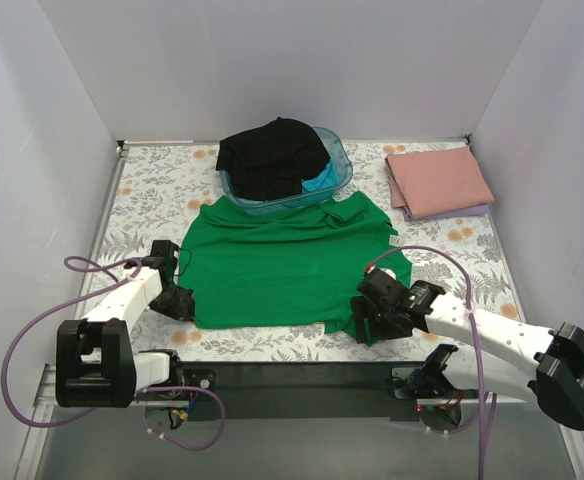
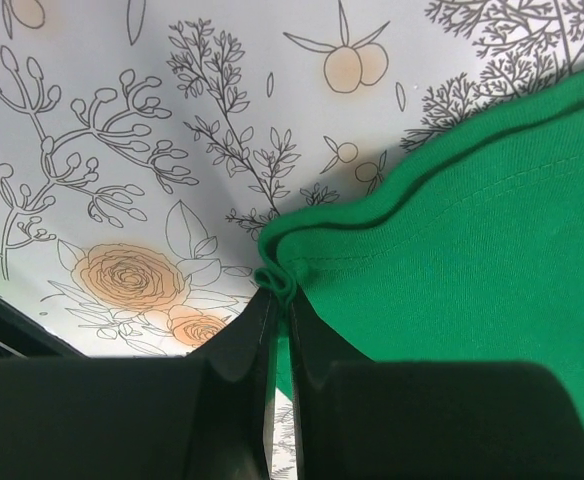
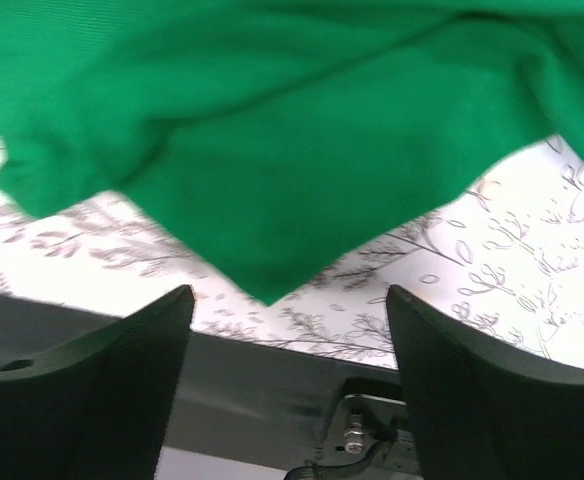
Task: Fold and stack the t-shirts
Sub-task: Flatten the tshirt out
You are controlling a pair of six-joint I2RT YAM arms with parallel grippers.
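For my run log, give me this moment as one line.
left gripper: shut on green t-shirt corner | right gripper: open at opposite corner | pink t-shirt: folded, far right | black t-shirt: in tub

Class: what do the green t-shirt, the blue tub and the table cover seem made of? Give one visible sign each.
Green t-shirt: soft matte knit fabric, likely cotton; stitched hem, soft folds.
Blue tub: probably plastic; thin translucent wall.
Table cover: smooth printed sheet, fabric or vinyl unclear; lies flat.

No readable text, labels, brands or numbers on anything in any view
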